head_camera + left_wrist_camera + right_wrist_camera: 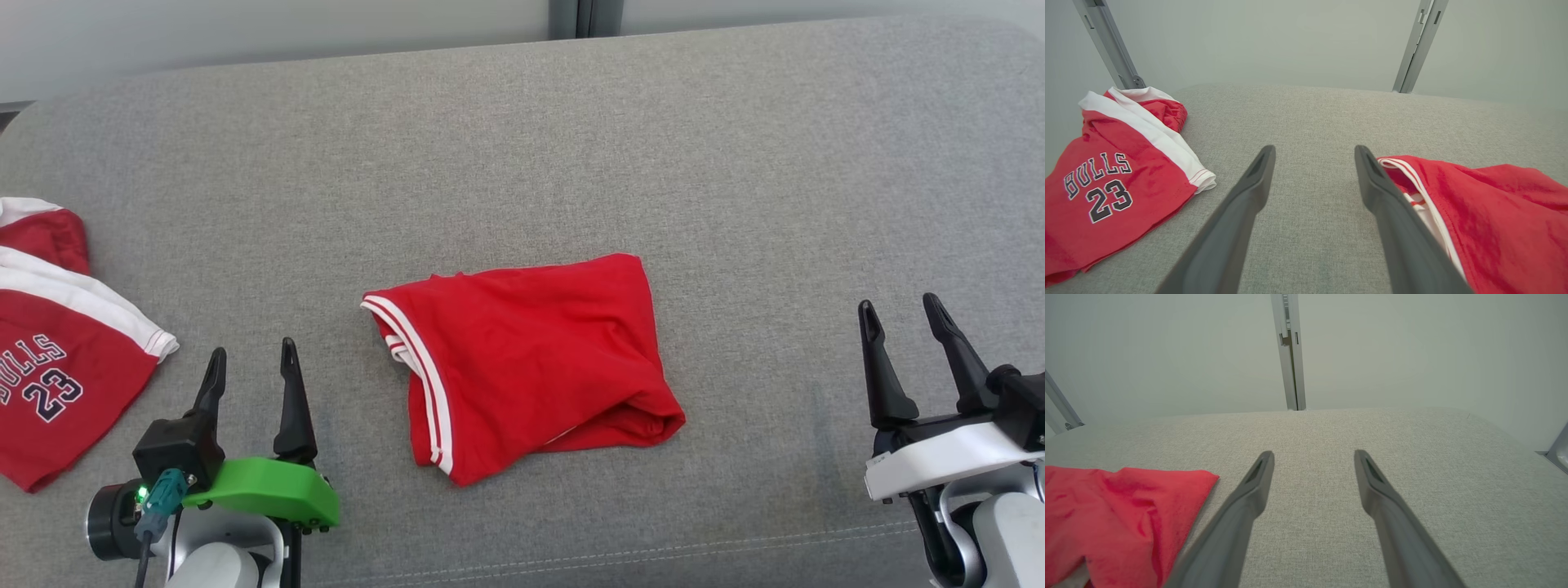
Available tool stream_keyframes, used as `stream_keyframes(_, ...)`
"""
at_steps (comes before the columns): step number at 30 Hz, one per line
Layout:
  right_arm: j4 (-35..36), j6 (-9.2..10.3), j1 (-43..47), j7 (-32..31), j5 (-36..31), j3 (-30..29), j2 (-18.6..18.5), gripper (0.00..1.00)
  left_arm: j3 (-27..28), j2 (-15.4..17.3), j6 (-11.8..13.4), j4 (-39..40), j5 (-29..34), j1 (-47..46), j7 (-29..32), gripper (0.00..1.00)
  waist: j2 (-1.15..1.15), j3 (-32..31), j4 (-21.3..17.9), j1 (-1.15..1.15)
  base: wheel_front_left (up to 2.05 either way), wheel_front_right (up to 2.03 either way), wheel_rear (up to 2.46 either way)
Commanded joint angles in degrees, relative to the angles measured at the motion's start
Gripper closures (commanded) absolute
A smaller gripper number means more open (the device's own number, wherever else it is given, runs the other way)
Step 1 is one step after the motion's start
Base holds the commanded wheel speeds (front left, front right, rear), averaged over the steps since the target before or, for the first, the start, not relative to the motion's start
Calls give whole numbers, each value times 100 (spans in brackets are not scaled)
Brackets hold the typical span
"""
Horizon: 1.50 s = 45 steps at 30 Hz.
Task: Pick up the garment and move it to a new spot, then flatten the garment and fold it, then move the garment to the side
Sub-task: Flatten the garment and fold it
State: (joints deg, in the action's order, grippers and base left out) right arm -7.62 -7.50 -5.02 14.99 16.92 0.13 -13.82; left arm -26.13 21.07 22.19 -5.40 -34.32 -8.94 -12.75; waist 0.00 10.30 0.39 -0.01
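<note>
Since the garment (531,367) is soft, light cloth that probably sags and slides on itself, it looks best taken by its white-striped hem (408,359), pinching all layers together. It lies loosely folded on the cushion (735,163), near and ahead-right of the left gripper (251,347), well left of the right gripper (899,304). Both stand wide open, holding nothing.

The garment (522,367) is soft red cloth, matt and lightly creased, with white cloth trim. The bench (571,147) is covered in coarse grey woven fabric. The jersey (57,359) is matt red cloth with printed lettering. The left gripper (251,355) and right gripper (898,309) have smooth, matt dark plastic jaws; the green cover (269,488) on the left one is faintly glossy plastic.
</note>
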Motion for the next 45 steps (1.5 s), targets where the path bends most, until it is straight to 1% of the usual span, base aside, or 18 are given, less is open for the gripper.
stream_keyframes(1, -7, 1, 38, 28, -17, -16, -13, 0, -1, 10, 24, 7, -9, 12, -11, 0, 0, 8, 8, 1, 0, 0, 0)
stream_keyframes(15, 5, 2, -13, -47, 30, 13, -83, 0, -13, 28, 28, -14, -25, -82, -39, 0, 0, 17, 105, 1, 0, 0, 0)
stream_keyframes(16, -1, 1, -15, -67, 55, 37, -92, 61, -18, 31, 31, -11, -26, -76, -38, 0, 0, 19, 111, 1, 0, 0, 0)
stream_keyframes(17, -2, 2, -20, -78, 67, 53, -99, 100, -22, 32, 32, -7, -26, -81, -36, 0, 0, 23, 119, 1, 0, 0, 0)
stream_keyframes(21, 8, 1, -90, -146, 92, 277, -141, 100, -44, 19, 6, 15, -18, -159, -29, 0, 0, 86, 182, 1, 0, 0, 0)
stream_keyframes(23, -31, 1, -166, -160, 135, 520, -188, 100, -60, 0, -14, 21, 0, -203, -27, 0, 0, 139, 225, 1, 0, 0, 0)
stream_keyframes(28, -256, 1, -533, -122, 295, 1371, -201, 100, -130, -82, -76, -1, 37, -367, -47, 0, 0, 303, 353, 1, 0, 0, 0)
stream_keyframes(29, -417, 1, -706, -100, 382, 1721, -185, 100, -167, -133, -110, -27, 51, -435, -57, 0, 0, 365, 422, 1, 0, 0, 0)
stream_keyframes(35, -962, 1, -1175, -17, 669, 2710, -124, 100, -253, -286, -218, -141, 43, -595, -98, 0, 0, 522, 636, 1, 0, 0, 0)
stream_keyframes(40, -1299, 1, -1418, 20, 935, 3375, -51, 100, -235, -341, -269, -238, 39, -649, -141, 0, 0, 623, 725, 1, 0, 0, 0)
stream_keyframes(41, -1299, 1, -1418, 20, 935, 3375, -51, 100, -235, -341, -269, -238, 39, -649, -141, 0, 0, 623, 725, 1, 0, 0, 0)
stream_keyframes(45, -1508, 1, -1594, 25, 1095, 3765, 28, 100, -230, -379, -295, -298, 52, -706, -159, 0, 0, 693, 742, 1, 0, 0, 0)
